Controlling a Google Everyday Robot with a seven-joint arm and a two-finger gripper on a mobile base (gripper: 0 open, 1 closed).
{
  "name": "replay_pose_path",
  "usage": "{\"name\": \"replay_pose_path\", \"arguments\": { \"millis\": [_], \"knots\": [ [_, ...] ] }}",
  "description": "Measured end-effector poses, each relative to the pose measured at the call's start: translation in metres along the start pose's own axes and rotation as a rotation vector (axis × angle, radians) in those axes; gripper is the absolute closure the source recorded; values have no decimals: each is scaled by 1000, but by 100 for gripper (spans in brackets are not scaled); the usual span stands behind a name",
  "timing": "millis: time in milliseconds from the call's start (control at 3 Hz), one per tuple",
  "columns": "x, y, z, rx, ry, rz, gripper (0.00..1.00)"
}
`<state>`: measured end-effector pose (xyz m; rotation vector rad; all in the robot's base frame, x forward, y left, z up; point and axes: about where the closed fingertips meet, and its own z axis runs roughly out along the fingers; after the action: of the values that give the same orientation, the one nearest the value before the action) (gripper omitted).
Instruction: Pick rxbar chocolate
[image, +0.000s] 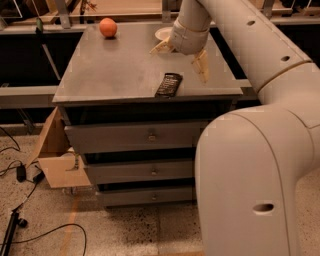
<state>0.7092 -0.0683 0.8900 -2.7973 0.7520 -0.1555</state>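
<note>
The rxbar chocolate (168, 84) is a small flat bar in a dark wrapper with faint pale print. It lies near the front edge of the grey cabinet top (115, 70), right of the middle. My gripper (182, 60) hangs over the cabinet top just behind and above the bar. It is open, with one tan finger (162, 47) spread to the left and the other (202, 65) to the right. It holds nothing. The bar lies in front of the gap between the fingers.
An orange fruit (108, 27) sits at the back left of the top. A white plate (163, 33) sits at the back, partly hidden by my wrist. The cabinet has three drawers (150, 135). A cardboard box (57, 160) and cables (20, 175) lie on the floor at left.
</note>
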Motion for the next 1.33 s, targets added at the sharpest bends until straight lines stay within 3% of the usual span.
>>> {"name": "replay_pose_path", "arguments": {
  "millis": [333, 667, 1000, 1333],
  "knots": [
    [9, -16, 22, -41, 8, -114, 0],
    [15, -30, 44, -100, 23, -186, 0],
    [23, -32, 66, -147, 26, -195, 0],
    [28, -29, 84, -187, 21, -191, 18]
  ]
}}
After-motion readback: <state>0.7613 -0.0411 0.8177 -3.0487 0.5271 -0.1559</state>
